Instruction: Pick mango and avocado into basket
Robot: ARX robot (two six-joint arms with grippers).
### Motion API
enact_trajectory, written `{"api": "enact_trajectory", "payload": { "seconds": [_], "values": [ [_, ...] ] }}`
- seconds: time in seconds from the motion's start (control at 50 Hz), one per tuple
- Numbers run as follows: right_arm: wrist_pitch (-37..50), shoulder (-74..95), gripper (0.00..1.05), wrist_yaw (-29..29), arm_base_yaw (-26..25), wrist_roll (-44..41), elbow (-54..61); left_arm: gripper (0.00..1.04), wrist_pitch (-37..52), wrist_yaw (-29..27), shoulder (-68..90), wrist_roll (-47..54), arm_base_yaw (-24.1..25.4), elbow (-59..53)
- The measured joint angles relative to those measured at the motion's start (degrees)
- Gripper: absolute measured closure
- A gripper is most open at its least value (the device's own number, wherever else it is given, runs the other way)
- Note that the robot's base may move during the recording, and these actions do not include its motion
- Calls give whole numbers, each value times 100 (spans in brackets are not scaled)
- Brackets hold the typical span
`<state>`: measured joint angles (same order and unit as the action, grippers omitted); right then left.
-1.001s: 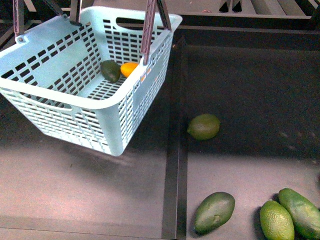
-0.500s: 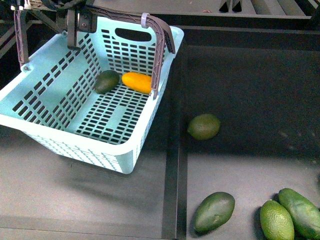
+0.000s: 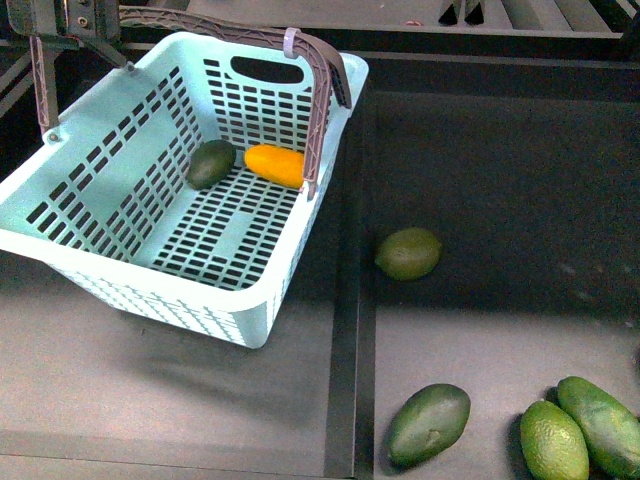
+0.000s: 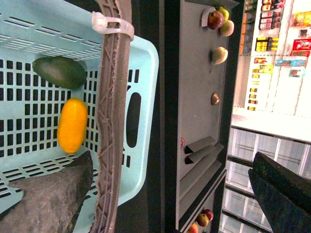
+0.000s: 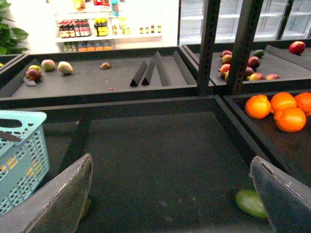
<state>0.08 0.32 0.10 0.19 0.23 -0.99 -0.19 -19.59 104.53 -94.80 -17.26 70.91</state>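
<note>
Dark shelf: left hand (image 4: 170,194) spread wide above basket (image 4: 146,73).

One basket (image 3: 120,190), one mango (image 3: 274,164), one avocado (image 3: 211,163), four loose green fruits (image 3: 408,253).

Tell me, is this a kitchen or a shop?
Most likely a shop's fruit section: dark display trays hold oranges and apples, a shopping basket sits by, and stocked shelves stand behind.
</note>
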Motion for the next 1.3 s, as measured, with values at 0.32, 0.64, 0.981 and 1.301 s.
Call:
{"api": "enact_trajectory", "payload": {
  "seconds": [0.32,0.64,0.981,1.301],
  "values": [
    [0,0,9,0,0,0,0,68,5731,857,-1375,8319,636,-3589],
    [0,0,9,2,0,0,0,102,5912,1296,-2664,9346,1029,-5259],
    [0,0,9,0,0,0,0,102,5925,1818,-3805,9396,1445,-6343],
    [0,0,9,-4,0,0,0,102,4933,1947,-5200,9414,1700,-6830]
  ]
}}
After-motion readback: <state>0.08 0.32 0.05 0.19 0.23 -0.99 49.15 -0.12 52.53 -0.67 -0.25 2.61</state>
